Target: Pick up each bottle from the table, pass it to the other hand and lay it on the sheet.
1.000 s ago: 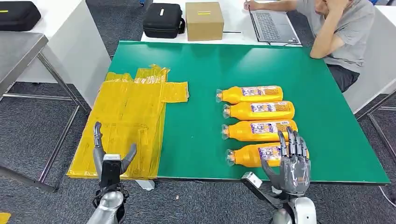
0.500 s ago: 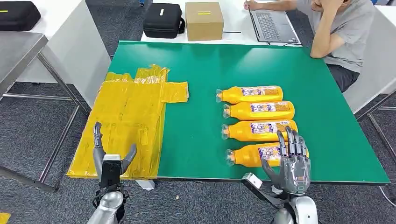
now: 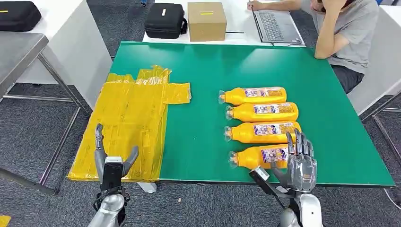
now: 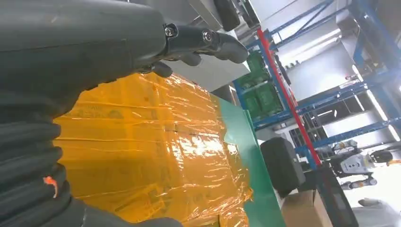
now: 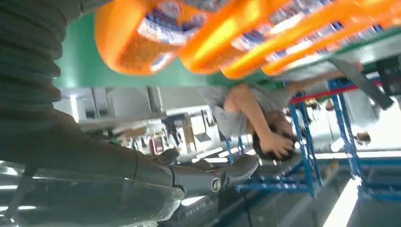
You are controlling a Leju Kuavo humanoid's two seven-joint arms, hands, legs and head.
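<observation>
— Where are the bottles lying?

— Four orange bottles [image 3: 257, 123] are lying in a row on the green table [image 3: 203, 123], caps pointing toward the yellow sheet [image 3: 127, 123]. The nearest bottle [image 3: 257, 156] is sitting by the table's front edge.

— And the right hand?

— The right hand [image 3: 299, 163] is hovering at that bottle's base end, fingers [image 3: 298, 144] straight and held close side by side, gripping nothing. Whether it is touching the bottle is hard to tell from the head view.

— The left?

— The left hand [image 3: 111, 163] is waiting at the sheet's near edge, fingers spread apart and holding nothing.

— Anything else around?

— A person [image 3: 345, 33] is sitting at a laptop [image 3: 276, 26], beside a cardboard box [image 3: 207, 21] and a black case [image 3: 165, 20].
</observation>
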